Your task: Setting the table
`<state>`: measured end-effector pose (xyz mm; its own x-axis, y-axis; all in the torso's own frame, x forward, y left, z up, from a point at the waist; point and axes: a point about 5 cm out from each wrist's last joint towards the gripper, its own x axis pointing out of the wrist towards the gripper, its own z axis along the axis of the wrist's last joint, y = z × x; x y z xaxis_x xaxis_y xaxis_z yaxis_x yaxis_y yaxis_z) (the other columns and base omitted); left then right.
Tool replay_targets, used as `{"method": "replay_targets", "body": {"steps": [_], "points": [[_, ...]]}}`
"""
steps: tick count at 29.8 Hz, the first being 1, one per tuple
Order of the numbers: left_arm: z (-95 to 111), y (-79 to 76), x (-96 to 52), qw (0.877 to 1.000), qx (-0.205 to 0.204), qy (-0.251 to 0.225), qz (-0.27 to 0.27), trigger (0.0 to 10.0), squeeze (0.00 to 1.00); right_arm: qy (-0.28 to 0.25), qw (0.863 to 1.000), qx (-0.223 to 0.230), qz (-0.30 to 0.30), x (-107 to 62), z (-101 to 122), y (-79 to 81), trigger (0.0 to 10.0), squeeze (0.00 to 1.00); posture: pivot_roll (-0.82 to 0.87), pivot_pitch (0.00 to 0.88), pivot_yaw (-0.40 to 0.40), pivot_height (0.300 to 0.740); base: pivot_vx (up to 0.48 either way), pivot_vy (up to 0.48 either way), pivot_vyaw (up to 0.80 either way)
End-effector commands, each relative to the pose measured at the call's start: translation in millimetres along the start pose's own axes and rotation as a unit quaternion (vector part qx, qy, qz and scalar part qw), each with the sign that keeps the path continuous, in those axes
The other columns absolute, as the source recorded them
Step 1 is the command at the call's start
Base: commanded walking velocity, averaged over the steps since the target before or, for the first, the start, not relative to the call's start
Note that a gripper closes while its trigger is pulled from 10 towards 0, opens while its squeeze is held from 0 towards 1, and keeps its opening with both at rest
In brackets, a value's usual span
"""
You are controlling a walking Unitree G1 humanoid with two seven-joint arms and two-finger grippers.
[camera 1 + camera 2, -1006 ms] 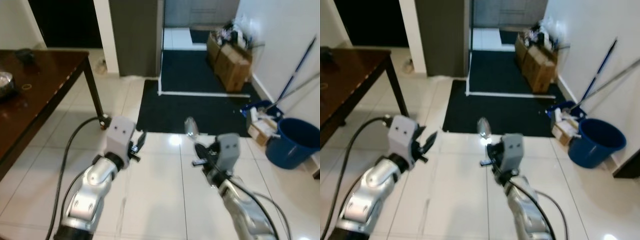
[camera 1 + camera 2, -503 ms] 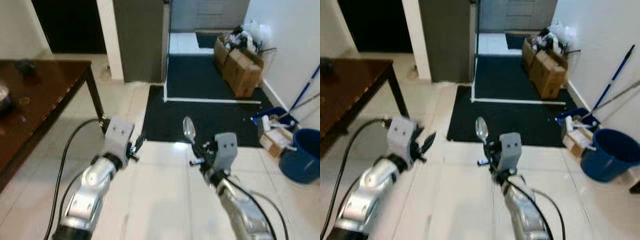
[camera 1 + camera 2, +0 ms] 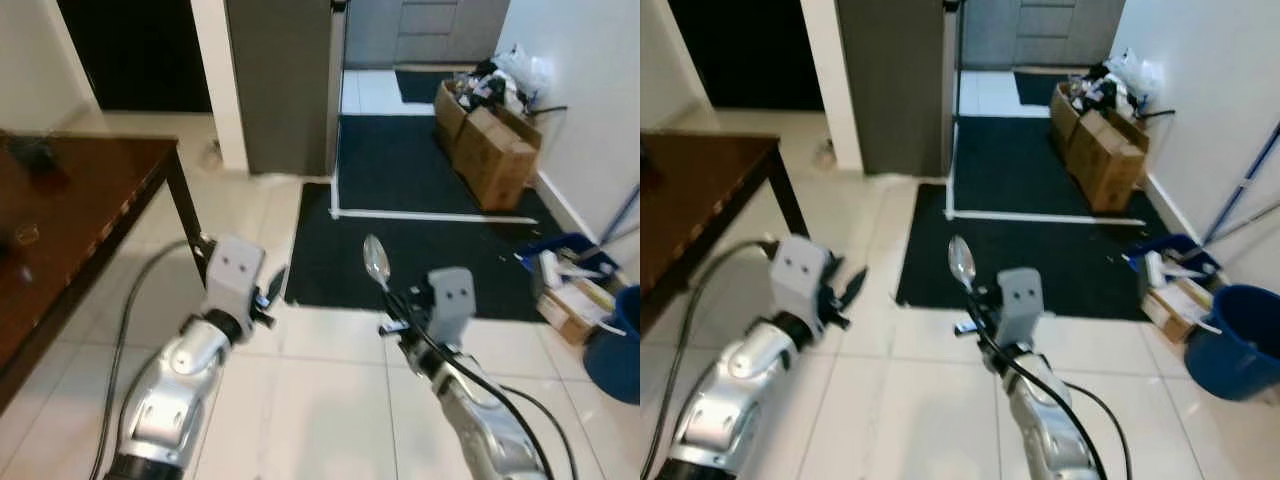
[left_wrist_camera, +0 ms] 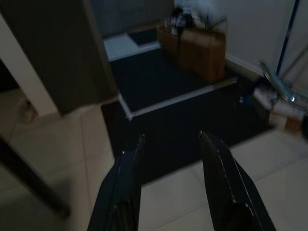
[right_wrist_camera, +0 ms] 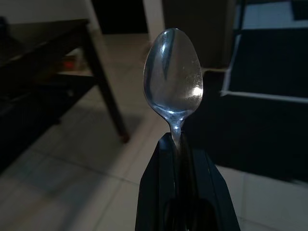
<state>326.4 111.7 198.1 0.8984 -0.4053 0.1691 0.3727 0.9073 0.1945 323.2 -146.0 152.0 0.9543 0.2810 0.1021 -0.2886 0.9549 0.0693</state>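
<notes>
A metal spoon (image 3: 377, 263) stands bowl-up in my right gripper (image 3: 396, 302), which is shut on its handle above the white floor tiles. The right wrist view has the spoon bowl (image 5: 172, 83) rising from between the two black fingers (image 5: 155, 187). My left gripper (image 3: 275, 284) is held out at the same height to the left, open and holding nothing; its fingers (image 4: 126, 183) are spread apart in the left wrist view. The dark wooden table (image 3: 70, 220) stands at the left, with small blurred objects (image 3: 28, 234) on it.
A black mat (image 3: 420, 220) lies ahead on the tiles, crossed by a white line. Cardboard boxes (image 3: 492, 150) stand by the right wall, with a blue bucket (image 3: 1235, 340), mop handles and small boxes nearer to me. A grey pillar (image 3: 280, 80) and dark doorway are ahead-left.
The view has moved forward, so the white line on the mat sits lower and the bucket has slid to the right edge. Both grippers keep their poses; the spoon stays gripped.
</notes>
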Motion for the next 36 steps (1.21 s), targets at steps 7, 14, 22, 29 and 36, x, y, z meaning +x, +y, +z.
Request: {"method": "replay_targets", "body": {"steps": [7, 14, 22, 29, 36], "points": [[-7.9, 6.1, -5.5, 1.000, 0.004, 0.017, 0.008, 10.0, 0.00, 0.000, 1.000, 0.004, 0.004, -0.2, -1.8, 5.4, 10.0, 0.00, 0.06, 0.097, 0.094, 0.740, 0.480, 0.000, 0.00], [-8.1, 6.0, -5.4, 1.000, 0.004, 0.017, 0.008, 10.0, 0.00, -0.001, 1.000, 0.007, 0.002, -0.3, -1.8, 4.7, 10.0, 0.00, 0.06, 0.097, 0.094, 0.740, 0.480, 0.000, -0.21], [-8.4, 6.2, -5.6, 1.000, 0.004, 0.017, 0.008, 10.0, 0.00, 0.000, 1.000, 0.007, 0.001, -0.1, -1.9, 4.5, 10.0, 0.00, 0.06, 0.097, 0.094, 0.740, 0.480, 0.000, -0.48], [-7.9, 5.8, -5.3, 1.000, 0.003, 0.017, 0.008, 10.0, 0.00, -0.001, 1.000, 0.005, 0.000, 0.3, -1.0, 3.7, 10.0, 0.00, 0.06, 0.100, 0.093, 0.740, 0.480, 0.000, -0.40], [-7.8, 5.6, -5.2, 1.000, 0.003, 0.016, 0.008, 10.0, 0.00, -0.003, 1.000, 0.004, 0.002, 0.3, 0.4, 3.4, 10.0, 0.00, 0.06, 0.101, 0.093, 0.740, 0.480, 0.000, 0.00]]}}
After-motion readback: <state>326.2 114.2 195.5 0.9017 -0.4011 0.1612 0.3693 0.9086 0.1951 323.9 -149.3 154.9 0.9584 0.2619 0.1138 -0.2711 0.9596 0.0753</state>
